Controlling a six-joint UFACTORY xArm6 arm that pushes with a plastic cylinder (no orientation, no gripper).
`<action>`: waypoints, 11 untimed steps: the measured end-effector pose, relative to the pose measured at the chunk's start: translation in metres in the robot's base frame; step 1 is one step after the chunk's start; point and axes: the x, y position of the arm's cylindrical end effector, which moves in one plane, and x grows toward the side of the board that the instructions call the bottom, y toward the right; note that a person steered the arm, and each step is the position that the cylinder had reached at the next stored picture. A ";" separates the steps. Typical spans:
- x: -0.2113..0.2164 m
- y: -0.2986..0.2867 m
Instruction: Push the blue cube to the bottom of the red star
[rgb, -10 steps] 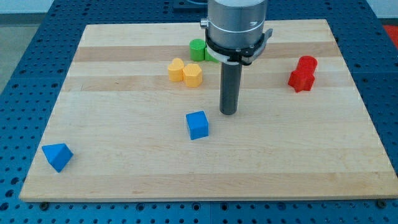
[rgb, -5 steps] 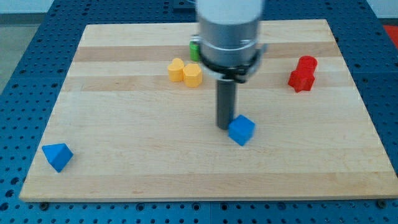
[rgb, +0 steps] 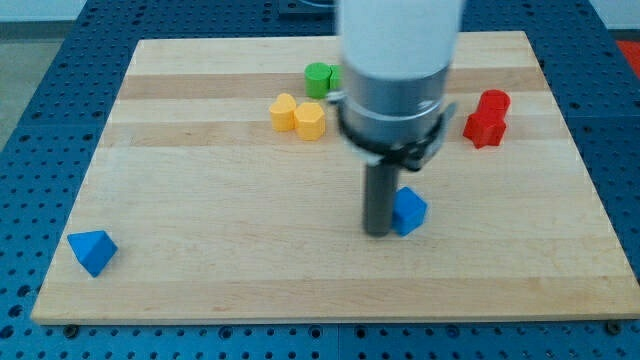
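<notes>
Wooden board (rgb: 200, 200): blue cube (rgb: 409, 211), seemingly touching my tip (rgb: 378, 232), corner-on

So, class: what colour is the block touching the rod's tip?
Blue: the blue cube sits against my tip, on its right in the camera view.

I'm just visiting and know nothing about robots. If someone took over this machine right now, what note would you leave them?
No hand: my tip touches the blue cube on its left side in the view.
The red star sits toward the view's upper right, well apart from the cube.
Done: the cube has travelled rightward across the board over the last second.
Left: push it further right until it sits just below the star.
</notes>
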 end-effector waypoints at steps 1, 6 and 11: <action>-0.035 0.059; -0.036 0.128; -0.052 0.134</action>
